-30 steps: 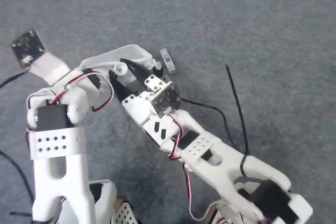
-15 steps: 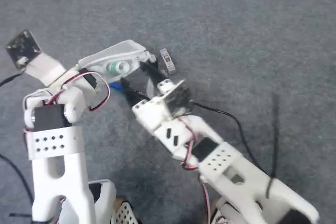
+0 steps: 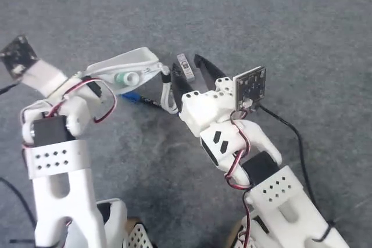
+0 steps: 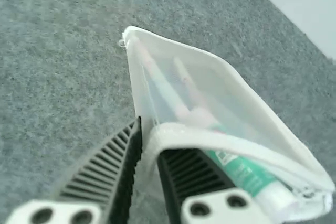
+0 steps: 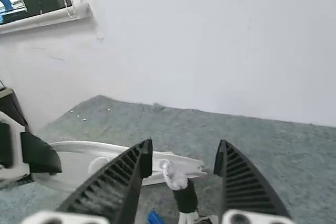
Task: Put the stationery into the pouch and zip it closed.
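Observation:
My left gripper [image 4: 149,140] is shut on the rim of the translucent white pouch [image 4: 210,93], holding it up off the carpet. Inside lie a green-and-white tube [image 4: 247,174] and pinkish pens. From above, the pouch [image 3: 125,64] hangs by the left arm with the tube [image 3: 125,78] at its open mouth. A blue pen [image 3: 139,98] lies on the carpet under it. My right gripper [image 3: 187,69] is open, with a small grey item [image 3: 185,67] between its fingers as seen from above. In the right wrist view the gripper [image 5: 185,148] faces the pouch [image 5: 105,156] and its white zipper pull [image 5: 176,179].
Grey carpet [image 3: 302,45] covers the table, with free room to the right and at the back. A black cable [image 3: 290,129] trails beside the right arm. A white wall [image 5: 210,35] stands behind the table's far edge.
My right arm has swung to the right and away from the pouch mouth, and its open gripper now sits over the small grey item. The left gripper keeps hold of the pouch.

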